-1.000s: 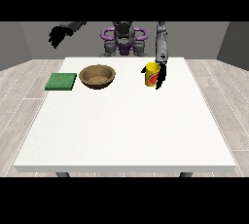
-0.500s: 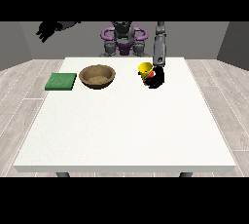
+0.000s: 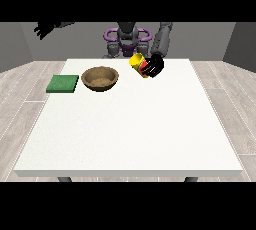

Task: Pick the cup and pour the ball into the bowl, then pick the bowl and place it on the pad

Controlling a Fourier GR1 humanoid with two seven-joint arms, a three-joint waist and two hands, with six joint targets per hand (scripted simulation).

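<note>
A yellow and red cup (image 3: 139,64) hangs tilted above the table, its mouth leaning toward the view's left. The hand at the view's right (image 3: 154,66) is curled around it. The ball does not show. A brown wooden bowl (image 3: 100,79) stands on the table to the left of the cup, apart from it. A green square pad (image 3: 63,83) lies flat left of the bowl. The hand at the view's left (image 3: 44,29) is raised high, far out past the table's left side, with its fingers spread and nothing in it.
The white table (image 3: 130,129) stretches wide toward the camera from the bowl and pad. The robot's torso (image 3: 127,39) stands behind the far edge. Wooden floor surrounds the table on both sides.
The cup has been lifted off the table, carried leftward toward the bowl and tipped over. The hand at the view's left has swung further out and up.
</note>
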